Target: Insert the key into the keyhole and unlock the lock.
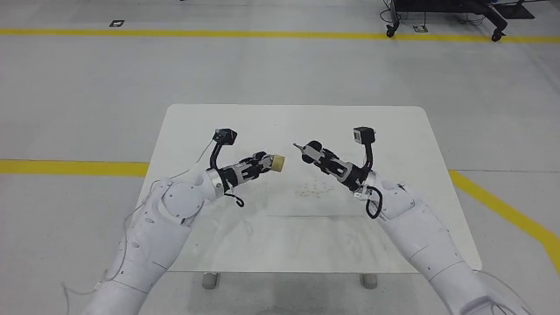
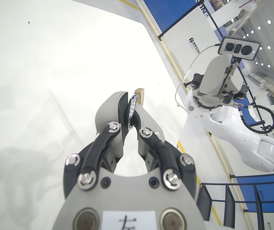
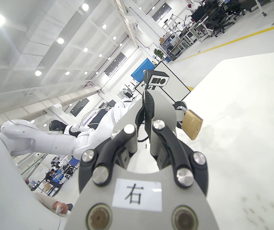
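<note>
White tabletop (image 1: 394, 131); brass padlock (image 3: 192, 124), small silver key (image 1: 300, 147)

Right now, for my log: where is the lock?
Top view: the lock hangs over the table near its middle, in the left gripper, just left of the right gripper.

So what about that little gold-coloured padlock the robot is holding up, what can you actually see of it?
The padlock is small, with a blocky, brass-looking body and a silvery metal shackle. The left gripper is shut on the shackle, so the body juts out beyond the fingertips, tilted, in the air above the white table. Nothing else touches it. Its keyhole, and whether it is locked, cannot be made out.
</note>
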Robot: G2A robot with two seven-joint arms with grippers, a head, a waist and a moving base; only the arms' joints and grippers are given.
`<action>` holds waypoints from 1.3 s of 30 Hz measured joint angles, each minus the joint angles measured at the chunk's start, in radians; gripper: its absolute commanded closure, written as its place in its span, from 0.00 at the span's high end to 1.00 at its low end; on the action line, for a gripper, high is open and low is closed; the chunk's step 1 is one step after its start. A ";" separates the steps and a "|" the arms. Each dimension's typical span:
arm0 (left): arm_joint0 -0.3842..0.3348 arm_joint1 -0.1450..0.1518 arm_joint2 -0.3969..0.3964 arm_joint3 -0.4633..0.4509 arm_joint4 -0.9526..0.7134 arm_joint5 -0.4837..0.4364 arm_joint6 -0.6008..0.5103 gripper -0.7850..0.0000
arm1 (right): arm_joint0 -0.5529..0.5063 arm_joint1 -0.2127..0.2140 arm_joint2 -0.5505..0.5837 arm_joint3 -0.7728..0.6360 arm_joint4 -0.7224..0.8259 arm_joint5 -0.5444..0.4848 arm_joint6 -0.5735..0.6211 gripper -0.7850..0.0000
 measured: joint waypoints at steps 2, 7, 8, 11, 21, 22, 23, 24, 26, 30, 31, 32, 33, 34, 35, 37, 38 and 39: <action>0.004 -0.001 0.000 -0.011 0.005 -0.003 0.012 0.00 | 0.000 0.000 0.000 0.000 0.000 0.000 0.000 0.00; -0.004 -0.011 -0.018 0.042 -0.256 -0.101 -0.015 0.00 | -0.013 -0.008 -0.021 -0.034 0.016 0.021 -0.016 0.00; -0.013 -0.014 -0.015 0.063 -0.319 -0.120 -0.037 0.00 | -0.011 -0.011 -0.029 -0.033 0.017 0.028 -0.020 0.00; -0.049 -0.025 0.006 0.146 -0.493 -0.164 -0.132 0.00 | 0.006 -0.024 -0.056 -0.012 0.021 0.038 -0.043 0.00; -0.139 -0.034 0.032 0.305 -0.667 -0.235 -0.380 0.00 | 0.097 -0.061 -0.108 0.093 0.077 0.003 -0.050 0.00; -0.141 -0.034 0.035 0.308 -0.670 -0.237 -0.391 0.00 | 0.103 -0.065 -0.110 0.101 0.078 -0.006 -0.056 0.00; -0.144 -0.034 0.038 0.310 -0.672 -0.238 -0.400 0.00 | 0.109 -0.068 -0.113 0.109 0.079 -0.015 -0.063 0.00; -0.146 -0.035 0.042 0.313 -0.673 -0.240 -0.408 0.00 | 0.116 -0.072 -0.115 0.121 0.076 -0.026 -0.072 0.00; -0.150 -0.036 0.047 0.316 -0.670 -0.243 -0.416 0.00 | 0.129 -0.076 -0.114 0.142 0.053 -0.037 -0.090 0.00; -0.156 -0.036 0.052 0.322 -0.666 -0.250 -0.420 0.00 | 0.145 -0.087 -0.127 0.168 0.024 -0.038 -0.100 0.00; -0.157 -0.037 0.053 0.323 -0.667 -0.251 -0.420 0.00 | 0.147 -0.089 -0.132 0.170 0.024 -0.034 -0.092 0.00; -0.157 -0.037 0.053 0.324 -0.668 -0.252 -0.420 0.00 | 0.149 -0.091 -0.138 0.172 0.024 -0.030 -0.082 0.00; -0.157 -0.037 0.054 0.326 -0.669 -0.252 -0.419 0.00 | 0.152 -0.093 -0.144 0.175 0.026 -0.027 -0.069 0.00; -0.158 -0.037 0.054 0.326 -0.670 -0.252 -0.419 0.00 | 0.154 -0.095 -0.148 0.178 0.028 -0.027 -0.061 0.00; -0.158 -0.037 0.055 0.327 -0.671 -0.251 -0.418 0.00 | 0.155 -0.096 -0.150 0.181 0.032 -0.028 -0.055 0.00; -0.158 -0.037 0.056 0.329 -0.673 -0.246 -0.414 0.00 | 0.155 -0.098 -0.151 0.189 0.042 -0.036 -0.045 0.00; -0.158 -0.038 0.057 0.330 -0.673 -0.245 -0.412 0.00 | 0.155 -0.098 -0.152 0.192 0.045 -0.039 -0.039 0.00; -0.159 -0.038 0.057 0.331 -0.674 -0.244 -0.410 0.00 | 0.156 -0.099 -0.152 0.195 0.049 -0.040 -0.029 0.00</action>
